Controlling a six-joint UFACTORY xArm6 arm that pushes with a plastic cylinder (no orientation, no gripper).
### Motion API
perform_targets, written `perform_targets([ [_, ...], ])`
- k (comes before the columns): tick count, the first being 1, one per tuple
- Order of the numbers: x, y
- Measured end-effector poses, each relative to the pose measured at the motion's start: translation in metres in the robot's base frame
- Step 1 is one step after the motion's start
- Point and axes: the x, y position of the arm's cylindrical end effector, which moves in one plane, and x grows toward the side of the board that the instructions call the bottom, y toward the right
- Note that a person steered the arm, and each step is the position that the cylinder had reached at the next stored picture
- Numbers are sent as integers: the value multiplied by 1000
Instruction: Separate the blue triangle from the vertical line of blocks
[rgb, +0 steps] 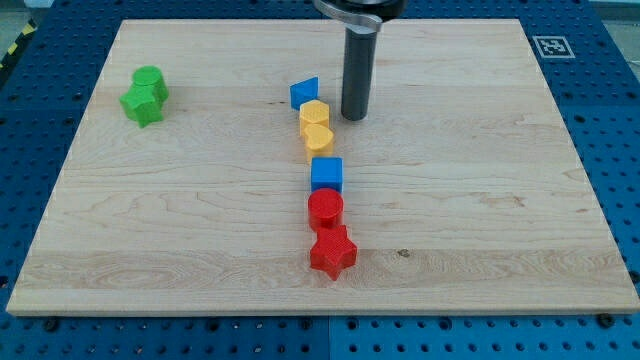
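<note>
- The pale wooden board (480, 200) filled most of the view and sat on a blue perforated table (610, 120); there was one of each.
- My one dark rod came down from the view's top, and my tip (353, 117) rested on the board just to the view's right of the line's upper end, close beside the yellow pieces and near the blue triangle, touching neither as far as I could tell. I carry no jaws, so there was nothing to open or close, and I held nothing.
- Eight small plastic blocks lay on the board in all: two blue, two yellow, two red, two green.
- Six of them formed a vertical line near the middle. From the top: the blue triangle block (304, 93), sitting slightly to the view's left and touching the yellow hexagon block (315, 113); then the yellow heart block (317, 138), the blue cube block (326, 174), the red round block (325, 208) and the red star block (333, 253).
- Two green blocks (145, 96), shapes unclear, huddled together touching at the view's upper left, well apart from the line.
</note>
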Motion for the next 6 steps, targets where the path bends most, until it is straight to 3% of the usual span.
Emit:
perform_targets([
  [1,-3,-33],
  [3,-57,-74],
  [6,-49,-101],
])
